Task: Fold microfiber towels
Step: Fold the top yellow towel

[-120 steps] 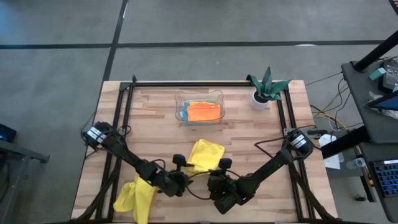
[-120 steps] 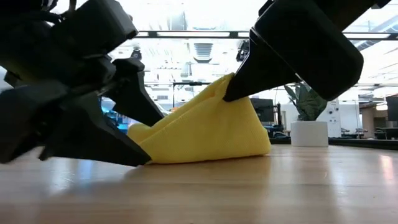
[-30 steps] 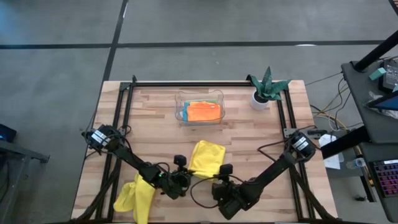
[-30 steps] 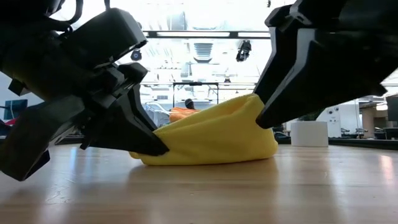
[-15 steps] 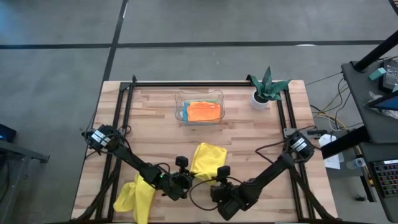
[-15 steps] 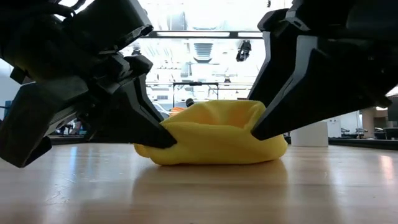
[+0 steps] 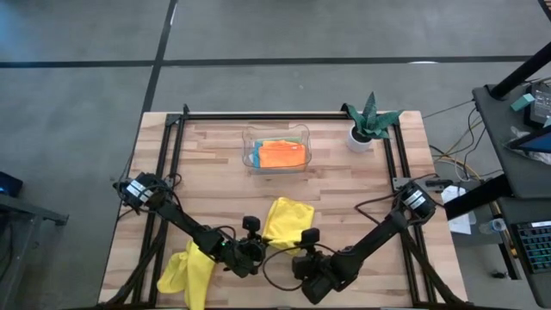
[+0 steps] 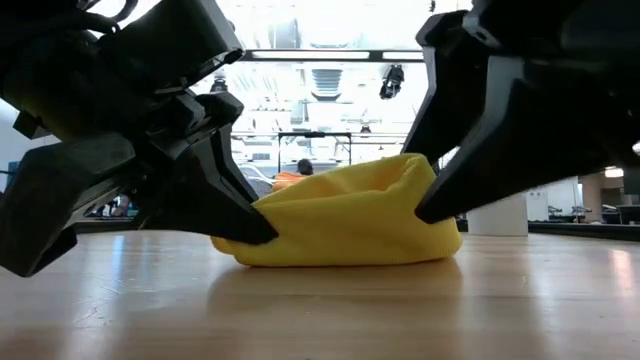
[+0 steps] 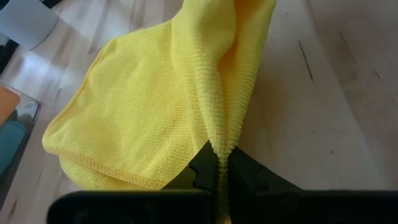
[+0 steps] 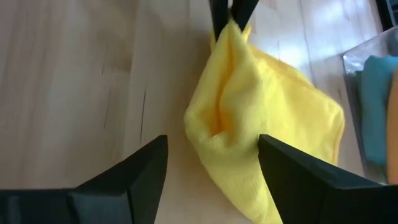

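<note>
A bright yellow towel (image 7: 288, 220) lies bunched in a low heap near the table's front middle, resting on the wood by its underside (image 8: 340, 255). My left gripper (image 9: 221, 167) is shut on its near-left end. My right gripper (image 10: 212, 142) is open at the heap's near-right end; the towel (image 10: 249, 124) lies between its fingers, close to one of them. A second yellow towel (image 7: 189, 271) hangs over the front edge at the left. Orange and turquoise towels lie in the clear tray (image 7: 251, 138). My left gripper pinches a bunched ridge of the yellow towel (image 9: 219, 146) between its two fingers; several layers seem gathered there. The fingers (image 8: 250, 225) slant down from the near left. The pinched end sits just above the wood and the rest lies slack on the table. My right gripper: one finger (image 8: 435, 195) stands against the heap's side, and I cannot tell whether it touches.
The clear tray stands at the far middle of the table. A small plant in a white pot (image 7: 366, 129) is at the far right. Bare wood (image 7: 215, 181) lies between the tray and the grippers.
The yellow towel's right part has sagged from a slanting sheet into a rounder heap between the grippers, and it has bulged a little toward the table's right. My left gripper has closed on the towel.
</note>
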You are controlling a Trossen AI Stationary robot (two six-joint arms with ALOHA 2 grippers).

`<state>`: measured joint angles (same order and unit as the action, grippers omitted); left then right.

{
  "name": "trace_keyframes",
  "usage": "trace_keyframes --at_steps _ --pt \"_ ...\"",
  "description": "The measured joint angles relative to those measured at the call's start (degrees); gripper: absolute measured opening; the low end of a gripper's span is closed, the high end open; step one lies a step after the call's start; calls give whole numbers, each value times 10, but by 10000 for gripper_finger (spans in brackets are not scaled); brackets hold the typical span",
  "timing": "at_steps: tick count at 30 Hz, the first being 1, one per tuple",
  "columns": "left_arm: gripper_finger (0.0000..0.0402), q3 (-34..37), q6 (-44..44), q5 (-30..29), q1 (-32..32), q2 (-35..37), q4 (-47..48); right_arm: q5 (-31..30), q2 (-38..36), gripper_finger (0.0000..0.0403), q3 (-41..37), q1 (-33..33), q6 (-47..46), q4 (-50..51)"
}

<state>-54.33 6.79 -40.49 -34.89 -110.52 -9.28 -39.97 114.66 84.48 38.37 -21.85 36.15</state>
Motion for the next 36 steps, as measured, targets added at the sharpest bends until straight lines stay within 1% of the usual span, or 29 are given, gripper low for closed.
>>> trace_keyframes --at_steps 6,16,19,21,23,25,30,33,34,36 --pt "0 0 1 4 0 0 0 -5 -1 240 31 0 20 8" --pt "0 -1 1 12 0 1 0 14 23 240 31 -7 25 1" --pt "0 -1 1 12 0 1 0 10 19 239 31 -4 25 1" --pt "0 -1 1 12 0 1 0 10 11 230 31 2 25 1" --pt "0 -1 1 12 0 1 0 10 -1 211 31 11 24 1" --pt "0 -1 1 12 0 1 0 10 -14 184 31 19 23 2" --pt "0 -1 1 12 0 1 0 9 -35 100 31 35 15 6" --pt "0 -1 1 13 0 1 -1 9 -39 36 31 46 23 6" --pt "0 -1 2 14 0 1 0 8 -39 23 31 50 30 6" --pt "0 -1 2 14 0 1 0 9 -39 17 31 57 29 7"
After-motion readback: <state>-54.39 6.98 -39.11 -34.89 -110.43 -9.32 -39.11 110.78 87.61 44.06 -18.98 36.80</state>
